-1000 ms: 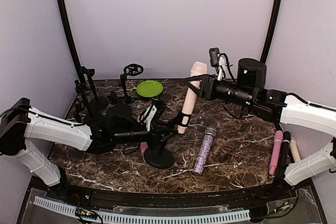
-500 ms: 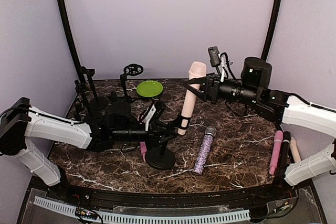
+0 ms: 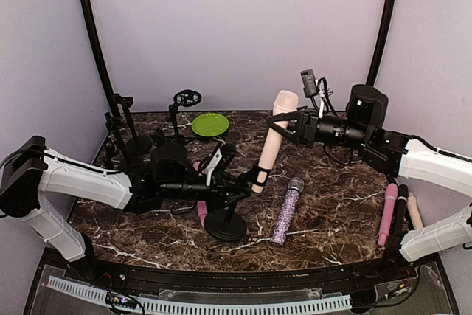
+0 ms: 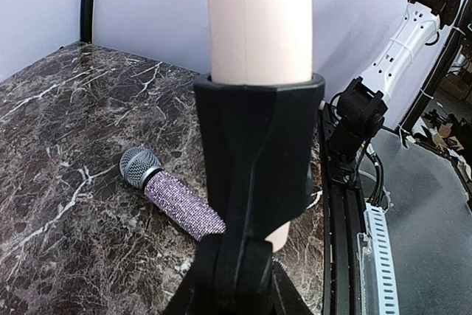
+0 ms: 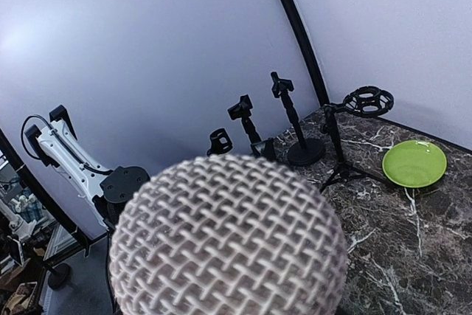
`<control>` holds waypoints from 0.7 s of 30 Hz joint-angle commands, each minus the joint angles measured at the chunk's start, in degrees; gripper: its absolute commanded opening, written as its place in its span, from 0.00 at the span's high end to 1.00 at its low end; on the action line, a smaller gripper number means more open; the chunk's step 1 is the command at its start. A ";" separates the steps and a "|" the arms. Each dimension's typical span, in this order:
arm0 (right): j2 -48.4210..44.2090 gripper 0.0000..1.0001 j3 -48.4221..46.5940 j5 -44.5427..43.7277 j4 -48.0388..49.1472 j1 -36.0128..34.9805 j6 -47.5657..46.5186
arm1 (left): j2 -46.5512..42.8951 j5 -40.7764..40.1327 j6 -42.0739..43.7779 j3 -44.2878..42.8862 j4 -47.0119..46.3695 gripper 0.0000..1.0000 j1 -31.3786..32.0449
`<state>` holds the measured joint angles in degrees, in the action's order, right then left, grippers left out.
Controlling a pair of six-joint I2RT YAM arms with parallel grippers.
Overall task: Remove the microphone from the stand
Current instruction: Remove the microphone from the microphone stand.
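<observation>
Up top, right claw (image 3: 288,125) grips microphone (image 3: 270,145) seated in stand (image 3: 225,224).

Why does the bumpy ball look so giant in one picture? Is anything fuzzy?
Right wrist view: the microphone's mesh head sits right at the lens, so it looks giant, fuzzy at its edges. Left wrist view: the stand looms close, while the sparkly microphone behind looks crisp. Top view: soft, even light.

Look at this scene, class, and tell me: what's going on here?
The right tool grips the cream, mesh-headed microphone just below its head. The left tool holds the black round-based stand by its stem. The microphone's lower end sits in the stand's clip, so it is not yet out.
</observation>
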<state>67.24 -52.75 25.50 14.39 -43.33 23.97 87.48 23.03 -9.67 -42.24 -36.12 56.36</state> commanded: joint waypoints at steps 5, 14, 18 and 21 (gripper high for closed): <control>-2.12 1.00 -4.94 -17.60 -1.11 1.72 3.42 | 1.30 -2.13 -0.03 -0.74 3.85 1.00 -0.41; -1.35 1.00 -6.66 -20.61 -2.50 1.75 4.53 | 1.43 -3.05 0.36 -0.32 3.80 1.00 -0.37; -1.15 1.00 -6.99 -21.14 -2.84 1.72 3.99 | 0.83 -3.75 0.08 0.21 2.83 1.00 -0.42; -1.60 1.00 -7.42 -23.45 -4.82 1.76 2.35 | 0.23 -4.30 -0.25 0.57 0.46 1.00 -0.38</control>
<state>67.11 -57.87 5.67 8.93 -41.82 28.49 90.32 19.22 -9.61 -42.17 -30.37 56.10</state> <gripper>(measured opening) 0.434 0.248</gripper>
